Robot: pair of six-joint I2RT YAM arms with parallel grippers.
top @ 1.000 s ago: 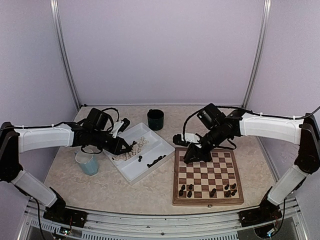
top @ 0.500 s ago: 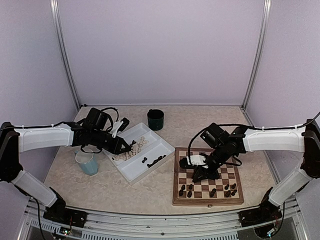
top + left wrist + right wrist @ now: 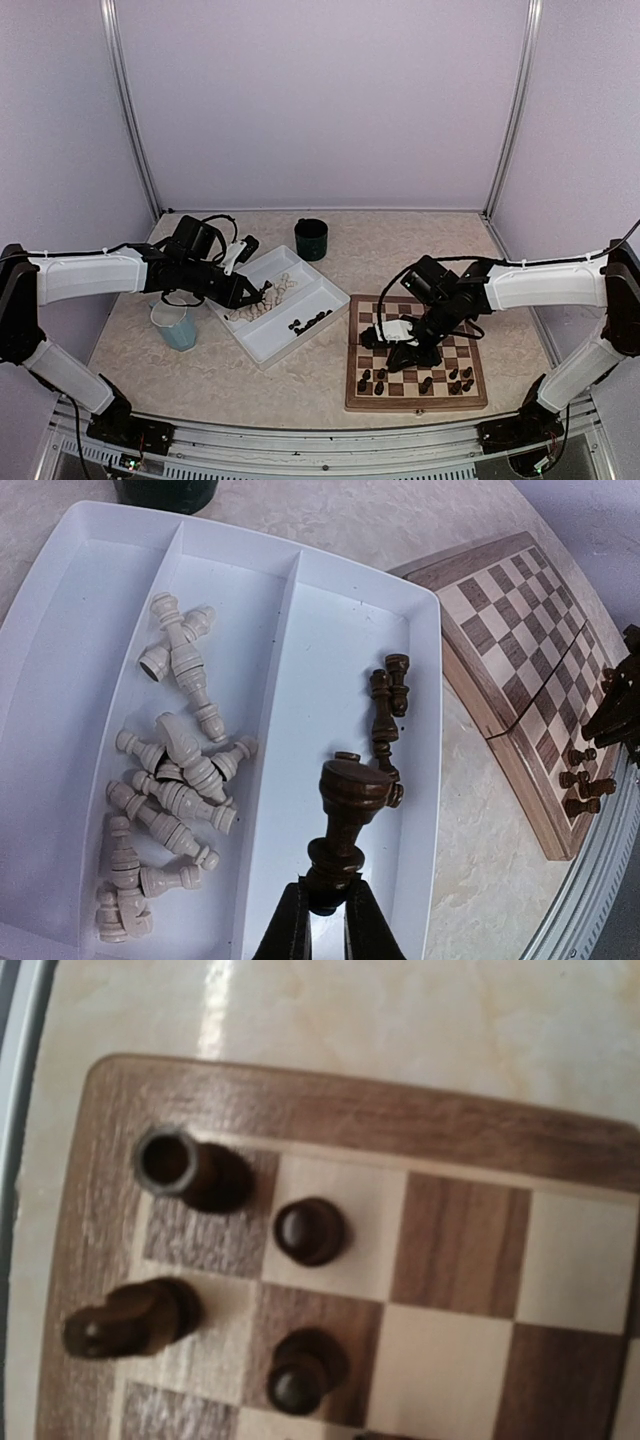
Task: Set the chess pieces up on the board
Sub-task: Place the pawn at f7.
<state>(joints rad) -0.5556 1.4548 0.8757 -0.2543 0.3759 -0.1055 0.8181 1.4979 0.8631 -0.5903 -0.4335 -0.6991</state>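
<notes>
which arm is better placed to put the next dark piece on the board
Probably right, though the left fingers pinch a dark piece above the tray, beside the board. The right fingers are closed on something low over the board, but I can't see a piece in them.

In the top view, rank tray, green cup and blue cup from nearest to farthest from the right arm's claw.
From the right gripper:
1. Tray, just left of the board.
2. Green cup, behind the tray.
3. Blue cup, far left.
</notes>
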